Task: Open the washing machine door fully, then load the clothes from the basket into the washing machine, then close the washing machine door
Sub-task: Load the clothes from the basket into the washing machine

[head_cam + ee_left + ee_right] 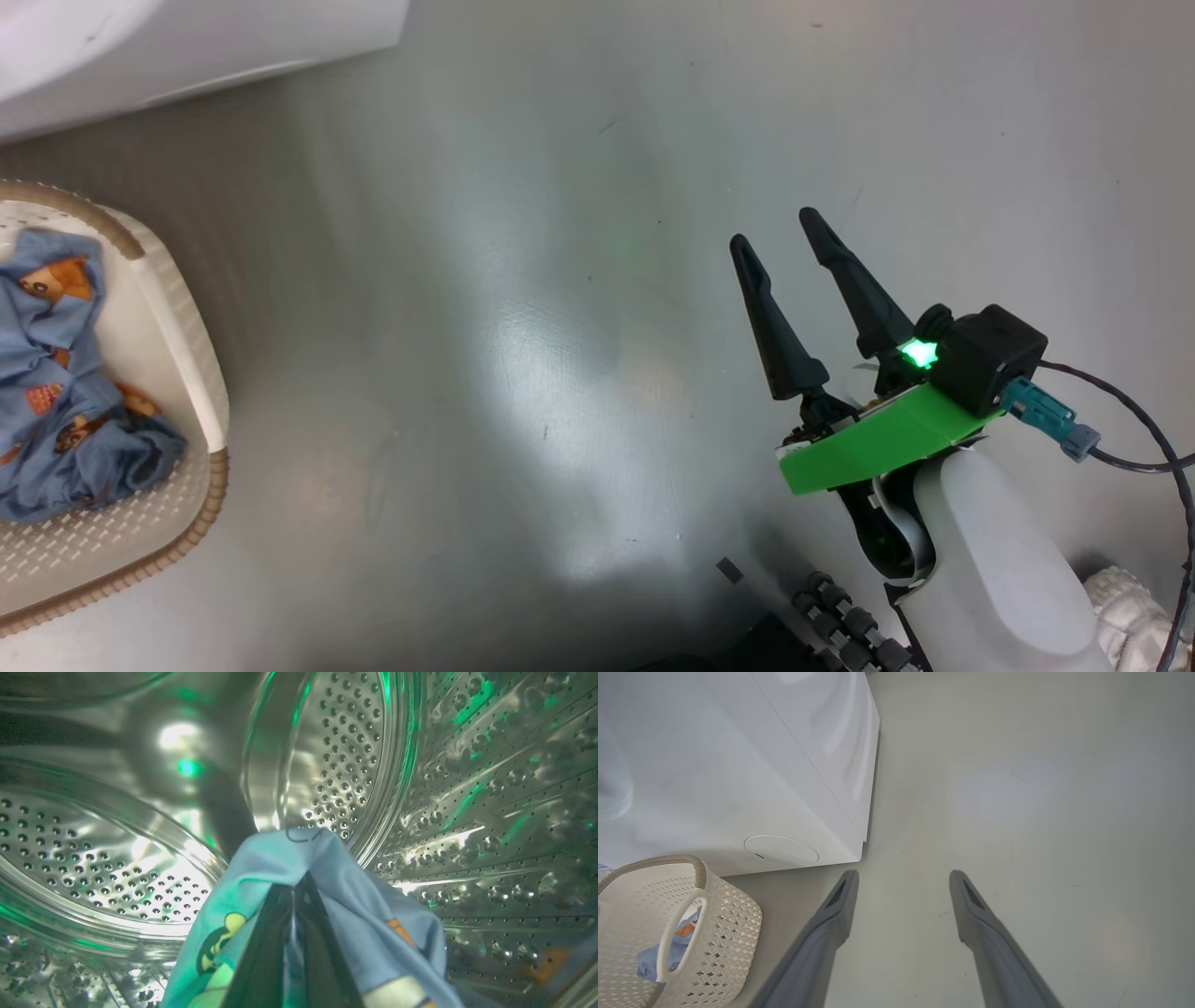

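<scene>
Left gripper [294, 884]: pinching blue garment [345, 868] inside drum [345, 756]
Right gripper [775, 231]: spread, empty, over floor [560, 280]
Clothes [56, 392]: soft, light, limp; grab a raised fold, basket [177, 317] at 9 o'clock

No legible text, label, brand or number anywhere.

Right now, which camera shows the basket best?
The head view: it looks down into the basket, showing rim and clothes, though cropped. The right wrist view gives its handle and perforated wall side-on. The left wrist view faces the drum.
</scene>
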Robot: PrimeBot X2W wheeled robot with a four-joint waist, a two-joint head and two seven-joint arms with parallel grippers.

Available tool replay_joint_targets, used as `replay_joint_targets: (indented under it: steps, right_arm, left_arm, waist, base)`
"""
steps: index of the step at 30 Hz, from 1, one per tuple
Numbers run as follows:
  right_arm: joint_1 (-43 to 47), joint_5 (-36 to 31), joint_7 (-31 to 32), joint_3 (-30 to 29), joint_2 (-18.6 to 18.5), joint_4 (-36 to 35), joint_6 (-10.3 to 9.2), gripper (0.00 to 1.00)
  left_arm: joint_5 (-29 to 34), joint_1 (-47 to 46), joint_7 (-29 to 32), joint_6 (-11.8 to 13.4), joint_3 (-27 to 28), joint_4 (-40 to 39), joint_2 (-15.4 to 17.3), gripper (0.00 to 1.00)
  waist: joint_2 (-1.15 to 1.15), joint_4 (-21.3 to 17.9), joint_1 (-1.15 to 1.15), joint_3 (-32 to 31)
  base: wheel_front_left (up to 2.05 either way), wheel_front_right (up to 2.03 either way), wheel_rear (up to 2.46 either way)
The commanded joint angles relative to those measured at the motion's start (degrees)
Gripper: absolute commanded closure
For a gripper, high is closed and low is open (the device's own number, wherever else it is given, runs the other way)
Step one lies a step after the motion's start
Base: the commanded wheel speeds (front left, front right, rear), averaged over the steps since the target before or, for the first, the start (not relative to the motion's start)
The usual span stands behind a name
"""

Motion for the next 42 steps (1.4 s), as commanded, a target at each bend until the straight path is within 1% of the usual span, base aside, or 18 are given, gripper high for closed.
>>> replay_joint_targets:
  steps: [1,2,6,9,16,20,21,23,31,36,42]
  right_arm:
    - [1.5,0.1,-0.4,0.9,0.4,-0.6,0.17,0.0]
    - [1.5,0.1,-0.4,0.9,0.4,-0.4,0.17,0.0]
    - [1.5,0.0,-0.4,0.7,0.4,0.0,0.17,0.0]
    - [1.8,-0.4,-0.4,0.2,0.4,0.3,0.17,0.0]
    - [2.4,-1.6,-0.4,-0.7,0.4,0.7,0.17,0.0]
    - [3.2,-2.4,-0.4,-1.0,0.4,1.2,0.17,0.0]
    - [3.6,-2.7,-0.4,-1.2,0.4,1.3,0.17,0.0]
    - [3.9,-2.9,-0.4,-1.4,0.4,1.6,0.17,0.0]
    - [5.5,-4.0,-0.4,-2.2,0.4,2.6,0.17,0.0]
    - [5.9,-4.4,-0.4,-2.5,0.4,2.5,0.17,0.0]
    - [5.8,-4.6,-0.4,-2.4,0.4,2.4,0.17,0.0]
  left_arm:
    - [-0.9,0.2,-0.1,0.0,1.1,0.9,2.4,0.72]
    - [-1.6,0.4,0.2,-0.1,1.1,2.2,2.1,0.0]
    - [-3.1,1.0,0.2,-0.4,0.8,5.2,1.2,0.0]
    - [-4.4,2.1,0.0,-0.6,0.9,5.9,0.4,0.0]
    - [-5.9,6.0,-0.2,-0.5,1.4,5.5,-1.6,0.0]
    - [-6.9,9.8,-0.3,0.3,2.0,4.0,-3.8,0.0]
    - [-7.3,12.2,-0.3,0.8,2.4,2.4,-4.9,0.0]
    - [-7.6,14.8,-0.3,1.4,3.0,0.4,-6.0,0.0]
    - [-8.1,26.1,-0.3,2.6,5.3,-7.2,-9.3,0.0]
    - [-7.0,33.6,-0.3,3.8,7.2,-14.5,-11.6,0.0]
    - [-5.1,42.0,-0.3,4.6,9.9,-22.2,-14.0,0.0]
  waist:
    - [0.0,0.3,0.0,-0.4]
    - [0.0,0.5,0.0,-0.6]
    - [0.0,1.2,0.0,-1.8]
    - [0.0,2.0,0.0,-2.9]
    - [0.0,3.6,0.0,-6.0]
    - [0.0,4.7,0.0,-8.0]
    - [0.0,5.2,0.0,-9.0]
    - [0.0,5.6,0.0,-10.1]
    - [0.0,7.1,0.0,-13.7]
    - [0.0,7.7,0.0,-14.6]
    - [0.0,7.9,0.0,-14.7]
  base:
    - [0.0,0.0,0.0]
    - [0.0,0.0,0.0]
    - [0.0,0.0,0.0]
    - [0.0,0.0,0.0]
    - [0.0,0.0,0.0]
    - [0.0,0.0,0.0]
    - [0.0,0.0,0.0]
    - [0.0,0.0,0.0]
    - [0.0,0.0,0.0]
    - [0.0,0.0,0.0]
    - [0.0,0.0,0.0]
